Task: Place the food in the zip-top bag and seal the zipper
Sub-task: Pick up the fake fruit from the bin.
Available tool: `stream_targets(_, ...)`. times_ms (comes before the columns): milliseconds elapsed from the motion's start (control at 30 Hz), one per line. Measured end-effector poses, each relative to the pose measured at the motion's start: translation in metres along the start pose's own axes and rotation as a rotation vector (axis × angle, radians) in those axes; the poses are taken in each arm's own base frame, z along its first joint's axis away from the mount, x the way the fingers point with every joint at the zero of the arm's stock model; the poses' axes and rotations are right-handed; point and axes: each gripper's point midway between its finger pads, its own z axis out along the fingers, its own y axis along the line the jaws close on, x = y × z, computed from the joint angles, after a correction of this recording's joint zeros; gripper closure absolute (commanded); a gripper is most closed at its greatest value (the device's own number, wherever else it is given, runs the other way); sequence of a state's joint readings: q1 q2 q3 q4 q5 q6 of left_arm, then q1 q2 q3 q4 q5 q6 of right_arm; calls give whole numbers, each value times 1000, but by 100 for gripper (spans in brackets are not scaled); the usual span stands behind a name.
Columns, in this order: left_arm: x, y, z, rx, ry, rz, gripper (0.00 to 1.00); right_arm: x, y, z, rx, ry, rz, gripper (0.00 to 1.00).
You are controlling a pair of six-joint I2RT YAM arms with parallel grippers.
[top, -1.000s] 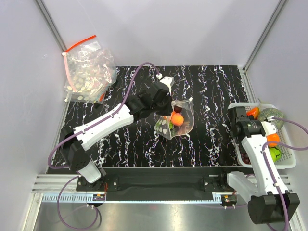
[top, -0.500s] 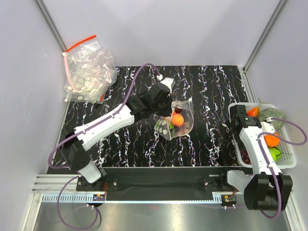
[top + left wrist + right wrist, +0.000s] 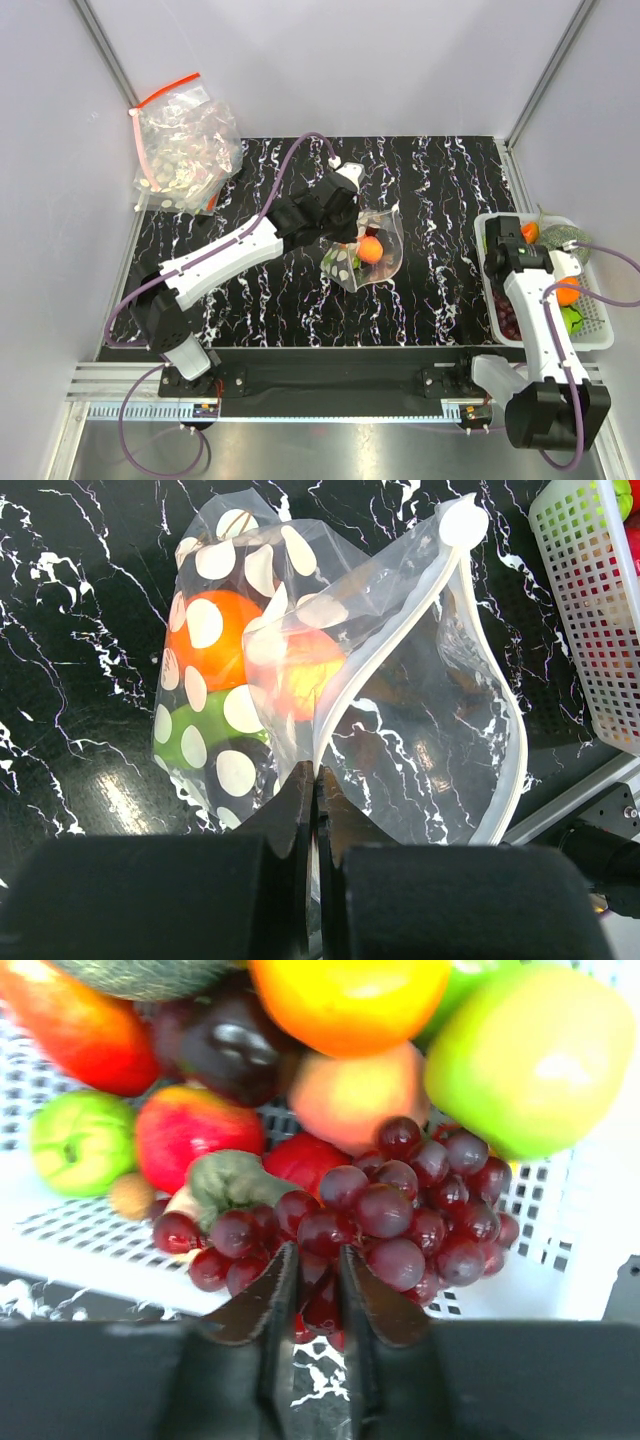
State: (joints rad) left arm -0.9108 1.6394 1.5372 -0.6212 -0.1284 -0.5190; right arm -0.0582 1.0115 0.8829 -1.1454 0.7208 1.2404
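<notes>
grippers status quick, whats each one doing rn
left gripper: closed, pinching the mouth edge of the zip-top bag
right gripper: closed on the grapes in the basket

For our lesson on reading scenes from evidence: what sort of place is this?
Probably a robotics lab test cell, not a kitchen: two robot arms bolted at the edge of a black marbled table, bare white walls boxing it in, and a white basket of fruit, grapes among it.
</notes>
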Motion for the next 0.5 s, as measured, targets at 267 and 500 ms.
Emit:
stream_targets(267,0,0,0,0,2,1,100,-28,17,-39,-279,-34,-6,89)
stream_targets(500,1,-1,-1,0,4,2,100,-48,20,-74,-523,-102,40,89)
